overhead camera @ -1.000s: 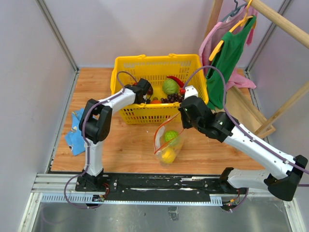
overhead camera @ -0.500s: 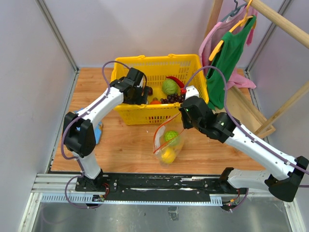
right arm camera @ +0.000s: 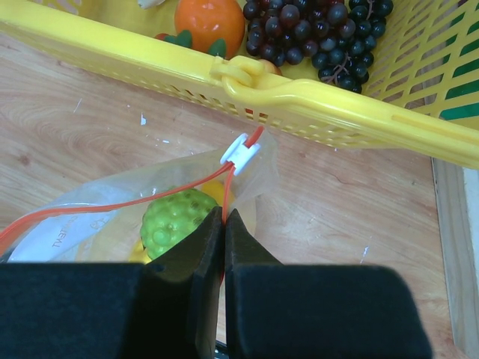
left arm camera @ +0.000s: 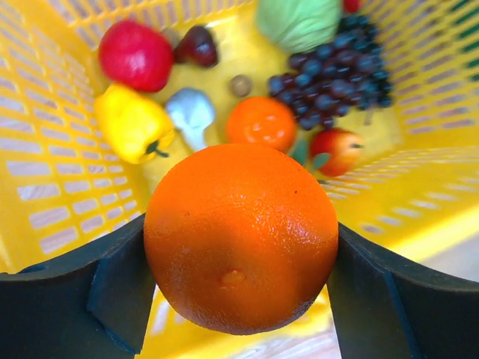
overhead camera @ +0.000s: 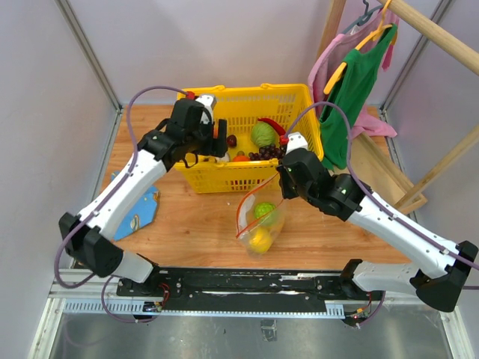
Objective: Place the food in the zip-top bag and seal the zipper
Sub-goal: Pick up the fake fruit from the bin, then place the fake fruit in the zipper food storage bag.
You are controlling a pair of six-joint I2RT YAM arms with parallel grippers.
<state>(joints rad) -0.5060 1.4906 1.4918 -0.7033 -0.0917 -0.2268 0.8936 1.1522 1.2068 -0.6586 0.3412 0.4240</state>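
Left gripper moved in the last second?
Yes. In the top view the left gripper, holding the orange, shifted from the yellow basket's near wall toward its far-left corner.

Zip-top bag (right arm camera: 75,217) cut off at left edge, orange (left arm camera: 241,238) hiding some basket (left arm camera: 45,187) floor

A yellow lattice basket (overhead camera: 224,178) stands at twelve o'clock on the wooden table (overhead camera: 194,224), near its back edge. At nine o'clock lies a crumpled blue cloth (overhead camera: 142,213) (only partly in view). At two o'clock, a green garment (overhead camera: 352,90) on a yellow hanger (overhead camera: 337,75) and a pink garment (overhead camera: 325,67) hang from a wooden rack (overhead camera: 434,30).
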